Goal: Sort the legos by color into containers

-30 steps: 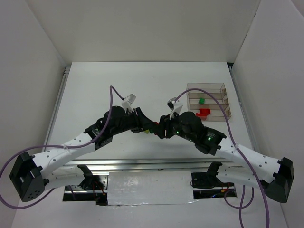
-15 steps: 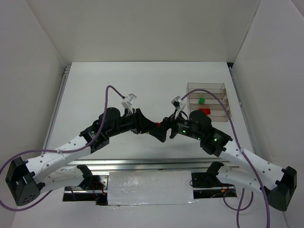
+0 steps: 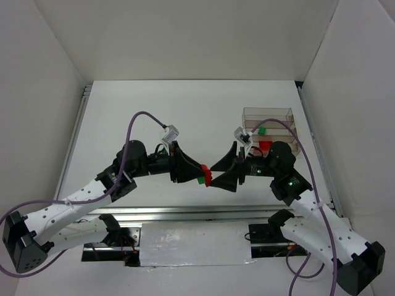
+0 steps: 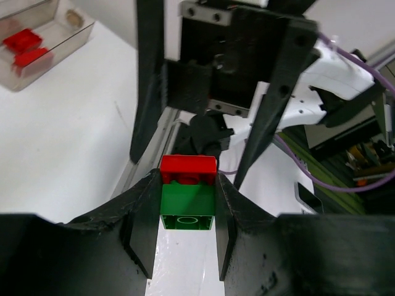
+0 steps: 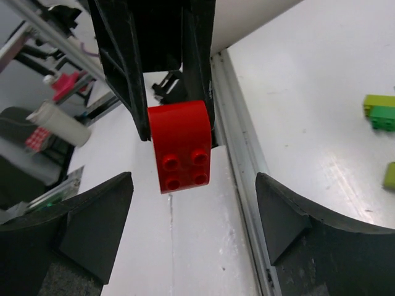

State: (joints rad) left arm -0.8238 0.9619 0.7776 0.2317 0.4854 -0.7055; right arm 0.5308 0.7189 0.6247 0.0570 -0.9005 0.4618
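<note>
The red brick (image 4: 188, 168) was seen pressed onto a dark green brick (image 4: 188, 206). The pair was gripped by its green half between the closed fingers of the left gripper (image 4: 187, 200) and held in the air over the near edge of the table (image 3: 154, 111). The stack's long axis was judged to run straight from one gripper to the other, with the red end turned towards the right gripper (image 5: 194, 179). That gripper's fingers were spread wide and held nothing. One stood on each side of the red brick, apparently apart from it, so a closing on the red end was judged to be called for next. The tray (image 3: 290, 115), with red and green bricks in it, lay beyond the right arm, the nearer one. Loose yellow-green legos (image 5: 379, 102) lay on the table, which was enclosed by white walls (image 3: 185, 37).
</note>
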